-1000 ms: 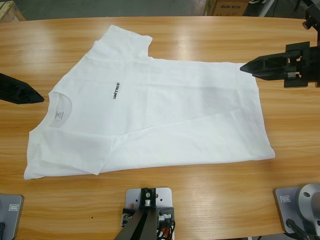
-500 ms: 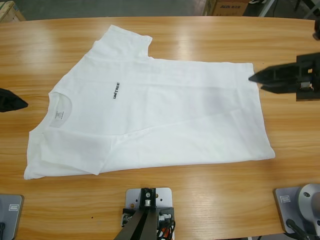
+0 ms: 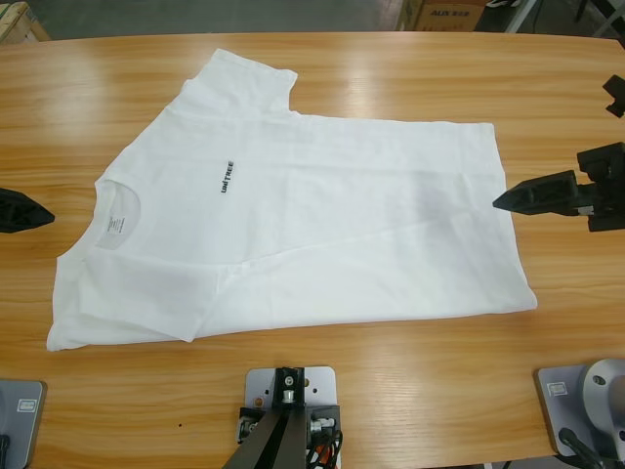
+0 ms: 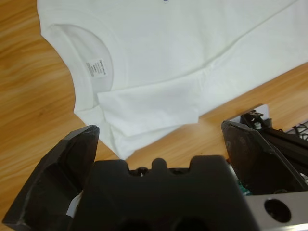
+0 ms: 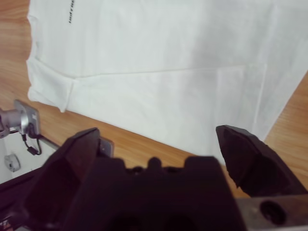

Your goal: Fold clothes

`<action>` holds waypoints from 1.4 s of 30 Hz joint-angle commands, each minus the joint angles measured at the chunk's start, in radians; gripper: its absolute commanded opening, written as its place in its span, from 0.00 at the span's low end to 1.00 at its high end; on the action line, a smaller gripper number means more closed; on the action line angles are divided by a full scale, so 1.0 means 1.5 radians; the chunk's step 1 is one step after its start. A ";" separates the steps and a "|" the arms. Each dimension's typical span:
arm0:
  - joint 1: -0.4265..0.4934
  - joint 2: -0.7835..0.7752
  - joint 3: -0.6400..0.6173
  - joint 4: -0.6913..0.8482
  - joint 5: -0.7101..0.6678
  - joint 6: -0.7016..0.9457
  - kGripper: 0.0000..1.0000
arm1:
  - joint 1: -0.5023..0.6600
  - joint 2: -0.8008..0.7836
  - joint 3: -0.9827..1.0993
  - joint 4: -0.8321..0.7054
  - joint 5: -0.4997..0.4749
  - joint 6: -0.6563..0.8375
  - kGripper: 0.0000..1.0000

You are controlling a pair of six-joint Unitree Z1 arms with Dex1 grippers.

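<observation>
At the left edge of the table (image 3: 391,391) you can see your left gripper (image 3: 39,213). It sits over bare wood, apart from the T-shirt (image 3: 322,225). Its tip points at the shirt's collar (image 3: 122,210). In the left wrist view its two black jaws stand wide apart, and there is nothing between them. It holds nothing and touches nothing.

The shirt lies flat in the middle of the table, spread sideways. The collar and its small neck label (image 3: 114,226) are at the left end. The hem is at the right end. One sleeve (image 3: 249,78) sticks out toward the far edge of the table. The other sleeve (image 3: 127,303) is folded in over the body, near the front edge. Small dark letters (image 3: 227,179) sit on the chest. Nothing lies on top of the shirt.

At the right edge you can see your right gripper (image 3: 513,200). Its tip is just beside the hem, but I cannot tell if it touches the cloth. In the right wrist view its jaws are wide apart too, with nothing in them.

Past the far edge of the table stands a cardboard box (image 3: 444,14).
</observation>
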 commanded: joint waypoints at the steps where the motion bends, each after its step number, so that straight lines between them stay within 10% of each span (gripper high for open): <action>1: -0.006 -0.044 0.031 0.000 0.011 -0.012 1.00 | 0.010 0.012 -0.009 0.010 -0.021 -0.003 1.00; 42: -0.013 -0.212 0.139 -0.072 -0.066 -0.062 1.00 | 0.036 -0.054 0.006 -0.050 -0.014 -0.044 1.00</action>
